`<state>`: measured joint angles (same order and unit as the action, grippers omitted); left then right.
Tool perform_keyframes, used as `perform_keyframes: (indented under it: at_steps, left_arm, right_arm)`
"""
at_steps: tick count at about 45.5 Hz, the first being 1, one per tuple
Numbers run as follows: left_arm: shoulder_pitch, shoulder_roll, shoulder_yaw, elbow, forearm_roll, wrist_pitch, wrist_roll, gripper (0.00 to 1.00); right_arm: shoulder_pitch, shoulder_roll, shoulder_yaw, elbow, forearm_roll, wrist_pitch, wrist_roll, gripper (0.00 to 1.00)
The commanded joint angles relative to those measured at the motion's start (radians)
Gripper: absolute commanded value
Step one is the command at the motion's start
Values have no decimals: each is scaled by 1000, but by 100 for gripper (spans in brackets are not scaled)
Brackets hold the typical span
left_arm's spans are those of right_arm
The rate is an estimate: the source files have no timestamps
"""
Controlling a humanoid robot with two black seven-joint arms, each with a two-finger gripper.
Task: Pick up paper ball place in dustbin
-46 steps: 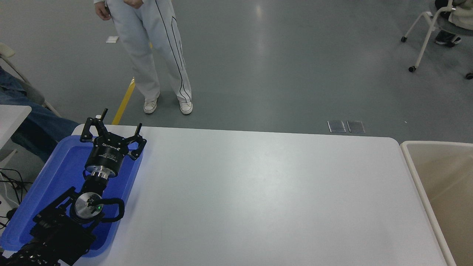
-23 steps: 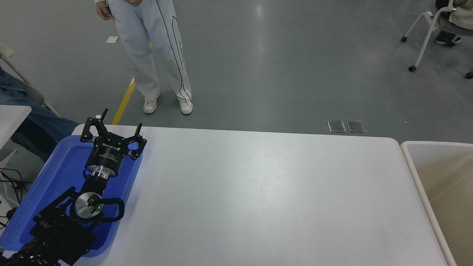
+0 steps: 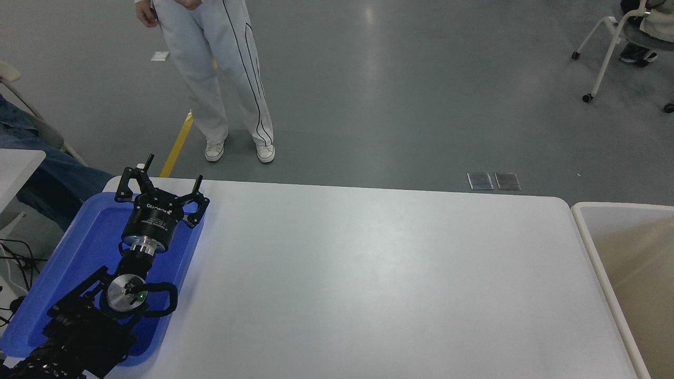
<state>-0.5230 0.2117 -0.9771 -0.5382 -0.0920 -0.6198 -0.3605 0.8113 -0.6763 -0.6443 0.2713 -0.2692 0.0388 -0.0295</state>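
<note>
The paper ball is out of view. The dustbin (image 3: 590, 247), with a thick off-white rim and beige inner walls, stands against the table's right end and is cut off by the picture's right edge. My left gripper (image 3: 171, 171) is parked over the blue tray at the lower left, open, with nothing between its fingers. My right arm and gripper do not show in the head view.
A shallow blue tray (image 3: 73, 252) lies on the white table's (image 3: 379, 279) left end under my left arm. A person in light trousers (image 3: 221, 79) stands beyond the far edge. A wheeled chair (image 3: 616, 42) is at the far right.
The shading on the dustbin's inner wall has shifted, leaving a paler band near its far rim. My left arm has not moved.
</note>
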Motion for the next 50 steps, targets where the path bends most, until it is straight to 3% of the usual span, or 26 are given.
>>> perform_keyframes:
  at_steps: [1,16,22,27,34,42,50]
  left_arm:
    - [0,0,0,0,0,0,0,100]
    - [0,0,0,0,0,0,0,100]
    - [0,0,0,0,0,0,0,100]
    - [0,0,0,0,0,0,0,100]
    - [0,0,0,0,0,0,0,100]
    - [0,0,0,0,0,0,0,100]
    - [0,0,0,0,0,0,0,100]
  right_arm:
    - [-73,64,31,-61,1,-3,0,0]
    - [-89,95,31,-58,1,-10,0,0]
    - [-90,96,29,-58,-5,-20,0,28]
    - [-86,95,31,-60,-7,-52,0,64]
    - [-80,95,34,-57,1,-115,0,88]
    - [-77,93,54,-43,1,-115,0,98]
    - [-70,89,57,-40,2,-112,0,98]
